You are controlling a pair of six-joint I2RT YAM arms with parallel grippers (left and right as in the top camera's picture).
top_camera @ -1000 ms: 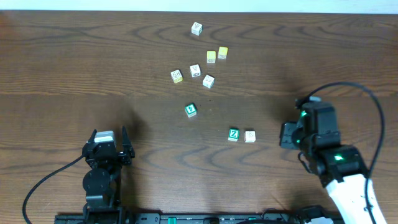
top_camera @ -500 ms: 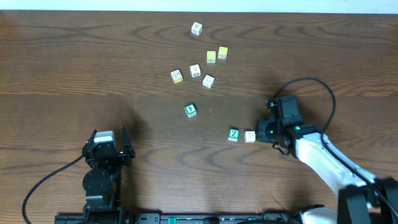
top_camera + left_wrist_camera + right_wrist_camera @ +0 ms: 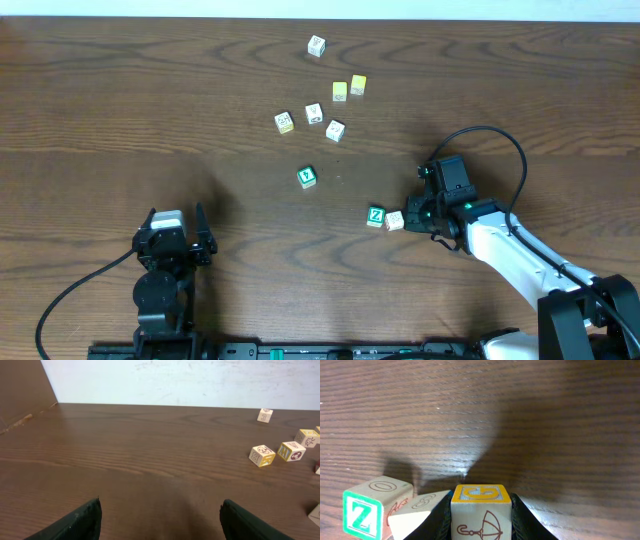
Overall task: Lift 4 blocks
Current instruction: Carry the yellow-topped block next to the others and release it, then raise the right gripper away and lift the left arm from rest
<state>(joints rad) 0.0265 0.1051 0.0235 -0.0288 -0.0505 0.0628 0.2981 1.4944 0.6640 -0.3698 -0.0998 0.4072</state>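
One bow-and-arrow-printed wooden cube [image 3: 481, 512] sat clamped in the right gripper [image 3: 481, 502], lower centre; a straight lift would spare the tilted pale cube [image 3: 417, 512].

Left hand [image 3: 175, 220] parked, fingers spread wide, right arm [image 3: 505, 245] extended, right hand [image 3: 411, 217] clamped on block [image 3: 481, 512]

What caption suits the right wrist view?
Right gripper clamps a bow-and-arrow-print block beside the green Z block and a tilted pale block.
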